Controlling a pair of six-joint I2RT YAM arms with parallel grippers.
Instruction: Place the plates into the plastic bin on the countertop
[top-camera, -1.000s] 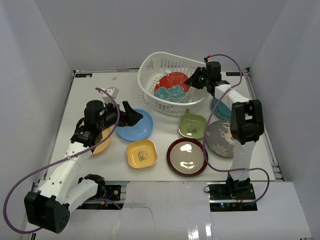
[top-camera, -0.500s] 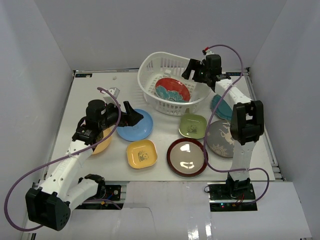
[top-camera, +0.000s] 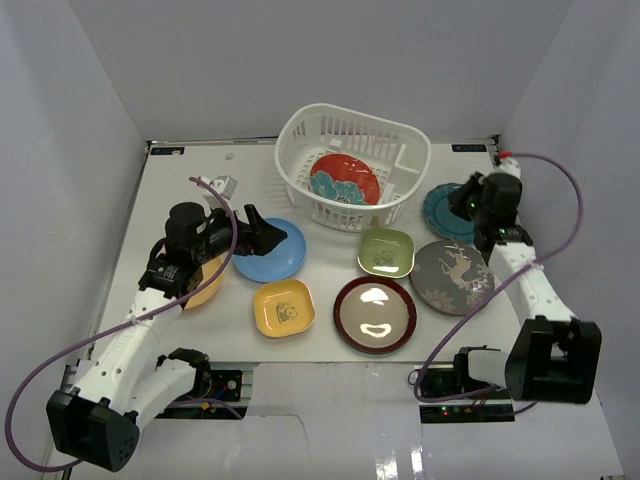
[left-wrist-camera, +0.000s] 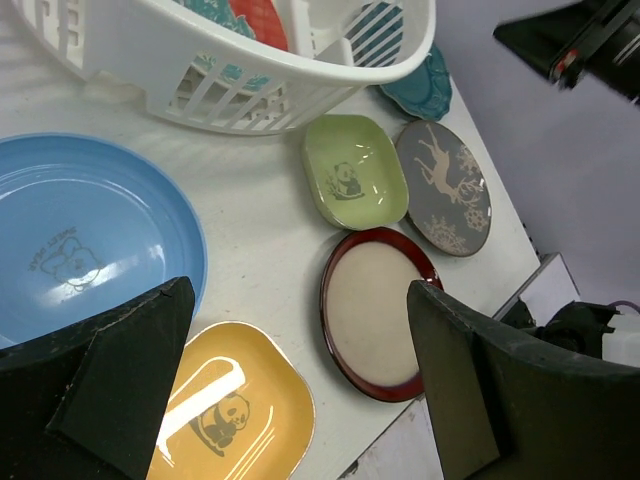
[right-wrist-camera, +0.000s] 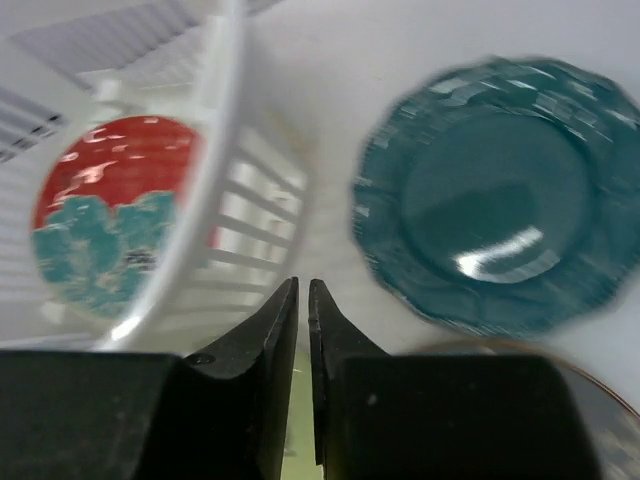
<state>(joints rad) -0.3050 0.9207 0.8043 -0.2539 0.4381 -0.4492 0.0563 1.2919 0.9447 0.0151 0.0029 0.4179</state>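
Observation:
The white plastic bin (top-camera: 400, 160) stands at the back of the countertop (top-camera: 180, 190) with the red patterned plate (top-camera: 345, 178) lying inside. My left gripper (top-camera: 264, 236) is open and empty, high above the light blue plate (top-camera: 272, 256). In the left wrist view its fingers (left-wrist-camera: 110, 385) spread wide over the blue plate (left-wrist-camera: 80, 240) and yellow plate (left-wrist-camera: 235, 425). My right gripper (top-camera: 461, 202) is shut and empty above the teal scalloped plate (top-camera: 440, 210). The right wrist view shows the teal plate (right-wrist-camera: 490, 190) on the right and the bin wall (right-wrist-camera: 225, 200) on the left.
An orange-yellow plate (top-camera: 208, 282) lies partly under my left arm. The yellow square plate (top-camera: 283, 307), green plate (top-camera: 385, 251), maroon-rimmed plate (top-camera: 374, 314) and grey deer plate (top-camera: 452, 276) lie in front of the bin. A small grey object (top-camera: 226, 185) sits at the left.
My right gripper left the bin and swung right and nearer, over the teal plate. The red plate, tilted a second ago, now lies flat in the bin. The left arm barely moved.

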